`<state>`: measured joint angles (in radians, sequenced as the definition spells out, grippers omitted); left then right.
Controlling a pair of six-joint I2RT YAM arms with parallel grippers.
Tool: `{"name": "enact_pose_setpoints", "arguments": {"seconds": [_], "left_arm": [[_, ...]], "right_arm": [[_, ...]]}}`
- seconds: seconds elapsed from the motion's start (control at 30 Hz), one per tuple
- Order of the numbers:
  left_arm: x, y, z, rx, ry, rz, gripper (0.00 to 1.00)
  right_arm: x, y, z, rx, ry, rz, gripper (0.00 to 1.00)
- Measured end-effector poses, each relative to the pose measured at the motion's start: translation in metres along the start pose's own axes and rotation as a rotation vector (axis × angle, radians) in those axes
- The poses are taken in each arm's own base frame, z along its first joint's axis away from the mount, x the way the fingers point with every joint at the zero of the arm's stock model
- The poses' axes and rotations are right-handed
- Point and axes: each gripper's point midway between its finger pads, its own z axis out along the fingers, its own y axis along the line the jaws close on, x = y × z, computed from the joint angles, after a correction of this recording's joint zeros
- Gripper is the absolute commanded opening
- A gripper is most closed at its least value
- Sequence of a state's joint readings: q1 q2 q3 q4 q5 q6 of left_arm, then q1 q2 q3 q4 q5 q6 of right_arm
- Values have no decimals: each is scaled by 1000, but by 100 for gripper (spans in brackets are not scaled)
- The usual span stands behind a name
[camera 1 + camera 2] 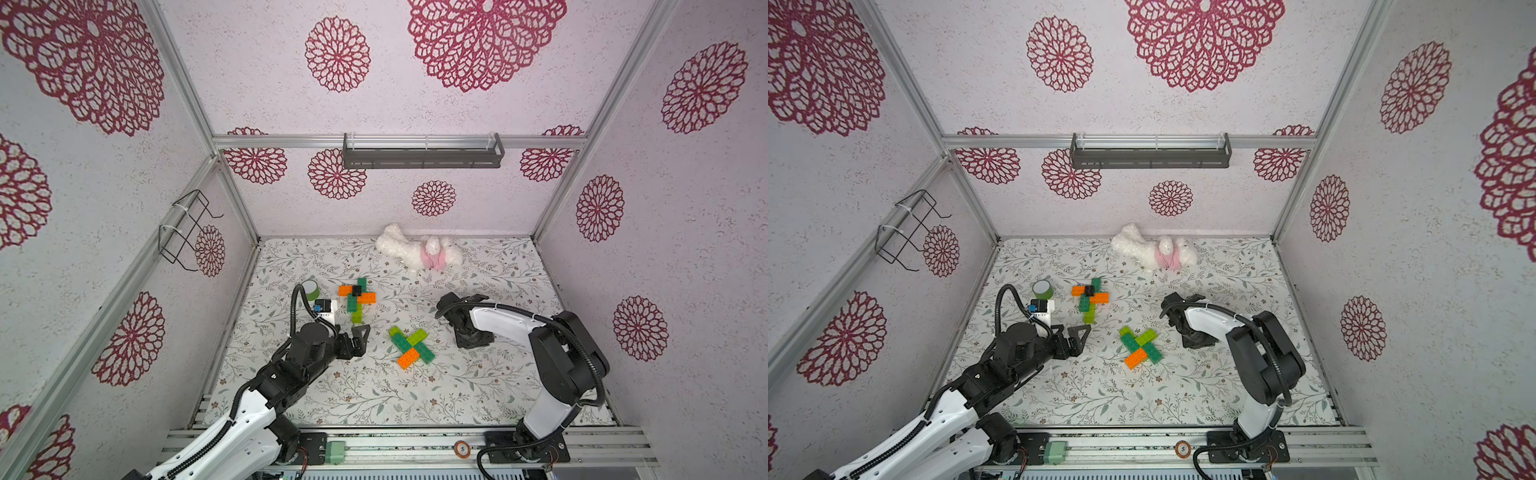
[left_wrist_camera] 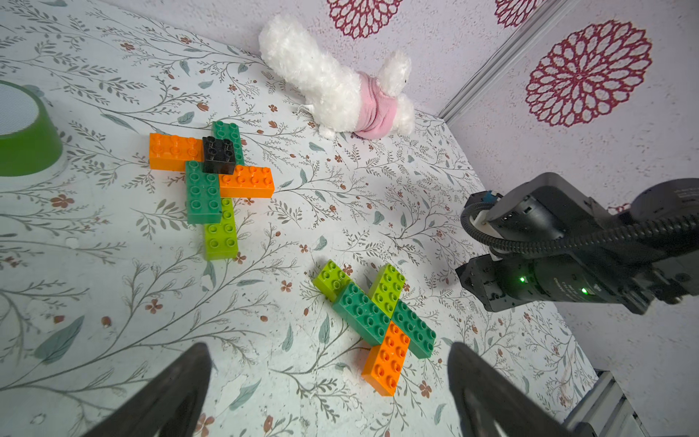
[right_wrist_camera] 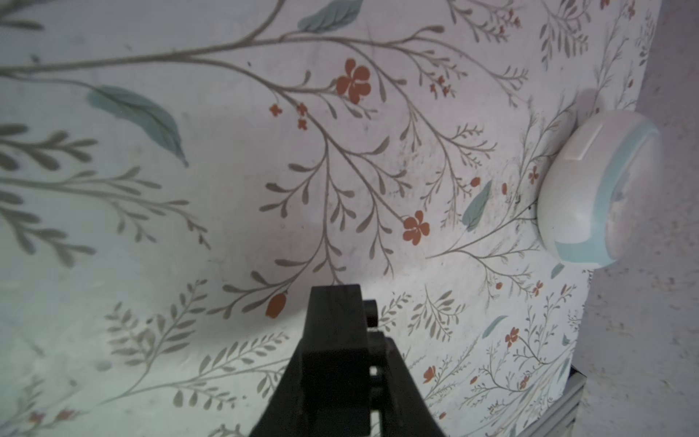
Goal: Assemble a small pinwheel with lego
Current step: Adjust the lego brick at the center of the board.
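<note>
1. Left claw (image 2: 327, 352) spread wide and empty, hanging well above the tabletop (image 2: 113, 302), near both lego crosses
2. Right claw (image 3: 340, 352) pinches a small black brick (image 3: 333, 314), studs turned sideways, just above bare tabletop and apart from the other lego
3. First cross (image 1: 356, 297), of orange, dark green and lime bricks with a black square on its centre, lies flat near the green tape roll (image 1: 309, 289)
4. Second cross (image 1: 411, 347), in lime, dark green and orange, lies flat between the two claws in both top views
5. White plush toy (image 1: 419, 249) lies by the back wall
</note>
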<state>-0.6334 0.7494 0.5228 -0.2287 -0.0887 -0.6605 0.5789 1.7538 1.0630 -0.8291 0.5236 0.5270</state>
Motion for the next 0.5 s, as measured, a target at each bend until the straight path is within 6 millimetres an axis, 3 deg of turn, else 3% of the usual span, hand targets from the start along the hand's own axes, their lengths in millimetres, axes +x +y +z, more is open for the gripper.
{"name": "enact_pose_setpoints", "arguments": {"seconds": [0.2,0.33,0.5], "left_arm": [[2,3,-6,-1,-12,-8,99],[0,6,-12,-2,-35,-18,99],[1,10,-14,-13,-48,-27,99]], "right_arm": [[-1,5,10,38,39,-53,29],[-3,11,10,24,50,-78,41],[-6,19,5,6,50,-113,46]]}}
